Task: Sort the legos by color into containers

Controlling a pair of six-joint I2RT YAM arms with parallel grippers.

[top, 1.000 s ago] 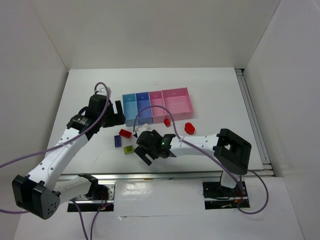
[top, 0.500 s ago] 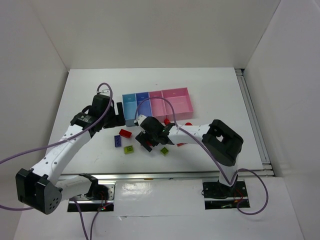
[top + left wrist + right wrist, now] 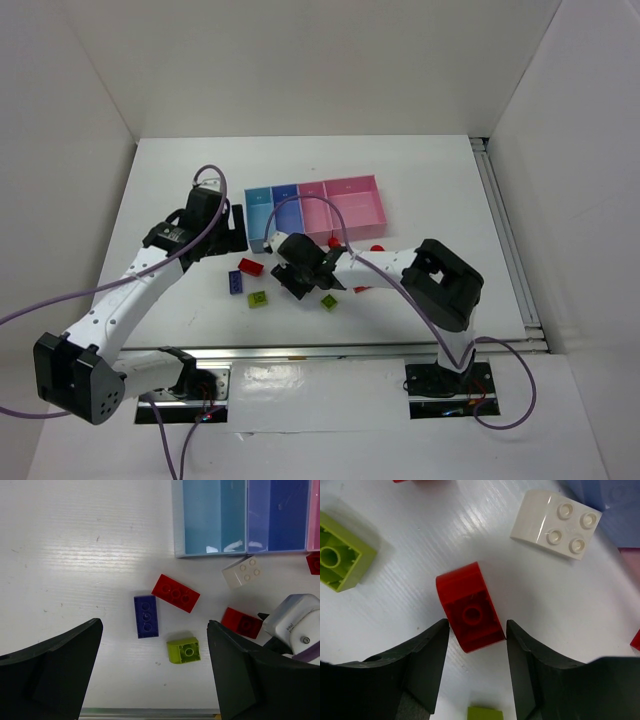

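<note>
My right gripper (image 3: pixel 476 626) is low over the table with both fingertips closing on the near end of a red lego (image 3: pixel 470 607). From above, that gripper (image 3: pixel 291 276) sits just in front of the containers, a joined row of light blue (image 3: pixel 259 216), periwinkle (image 3: pixel 288 211) and two pink bins (image 3: pixel 354 205). A white lego (image 3: pixel 555 524) and a lime one (image 3: pixel 340 557) lie beside it. My left gripper (image 3: pixel 153 645) hangs wide open above a purple-blue lego (image 3: pixel 146 616), a red one (image 3: pixel 175 593) and a lime one (image 3: pixel 183 650), holding nothing.
More loose legos lie on the table: a second lime one (image 3: pixel 329 301) and red ones (image 3: pixel 376 246) in front of the pink bins. The right wrist (image 3: pixel 295 625) reaches into the left wrist view. A metal rail (image 3: pixel 300 352) runs along the near edge.
My right arm has swung left and toward the bins, dropped over the red lego, and its jaws are closing from wide open onto it. The left arm has barely shifted.
</note>
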